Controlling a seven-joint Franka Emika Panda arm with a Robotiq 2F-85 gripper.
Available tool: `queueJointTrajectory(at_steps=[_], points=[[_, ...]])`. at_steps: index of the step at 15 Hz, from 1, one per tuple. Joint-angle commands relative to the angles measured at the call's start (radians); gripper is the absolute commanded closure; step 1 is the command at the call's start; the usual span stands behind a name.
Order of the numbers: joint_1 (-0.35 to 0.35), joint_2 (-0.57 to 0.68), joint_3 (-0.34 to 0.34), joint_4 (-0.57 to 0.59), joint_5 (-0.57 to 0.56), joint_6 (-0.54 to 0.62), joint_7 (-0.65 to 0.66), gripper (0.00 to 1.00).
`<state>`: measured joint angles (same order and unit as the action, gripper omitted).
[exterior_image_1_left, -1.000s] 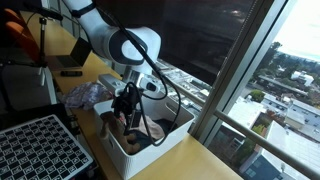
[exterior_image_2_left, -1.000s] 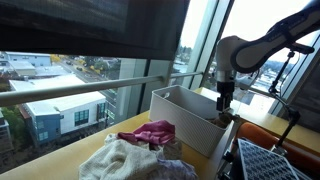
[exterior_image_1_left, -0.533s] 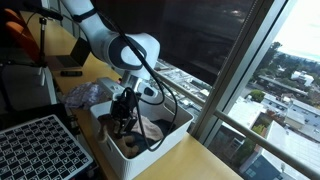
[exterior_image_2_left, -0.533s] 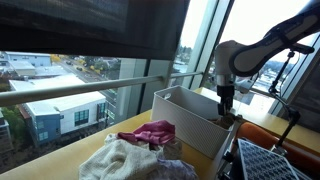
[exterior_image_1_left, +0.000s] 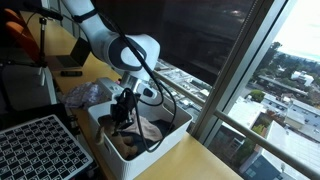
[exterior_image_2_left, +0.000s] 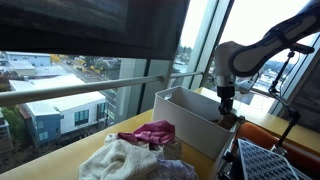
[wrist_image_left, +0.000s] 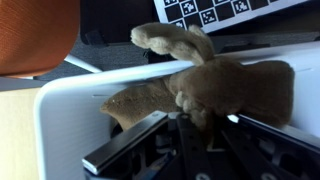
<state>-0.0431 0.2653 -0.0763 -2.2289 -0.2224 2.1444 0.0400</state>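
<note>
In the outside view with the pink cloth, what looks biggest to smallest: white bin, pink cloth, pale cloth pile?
White bin and pale cloth pile: about alike; pile is nearer the camera, so unsure.
Smallest: pink cloth.

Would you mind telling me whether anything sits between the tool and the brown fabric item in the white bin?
Nothing visible does: the tool is down inside the white bin, right at the brown fabric item.

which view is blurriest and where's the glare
Wrist view: the claw is a dark close-up blur, the brown stuffed toy sharper. In an exterior view daylight washes out the window; in an exterior view the arm is backlit by bright glass.
</note>
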Motion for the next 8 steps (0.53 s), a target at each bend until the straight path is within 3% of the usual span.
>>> queueJointTrajectory(at_steps=[1, 8], points=[[0.004, -0.041, 0.011, 0.021, 0.023, -0.053, -0.018, 0.98], [0.043, -0.153, 0.053, 0.158, 0.024, -0.183, -0.014, 0.98]])
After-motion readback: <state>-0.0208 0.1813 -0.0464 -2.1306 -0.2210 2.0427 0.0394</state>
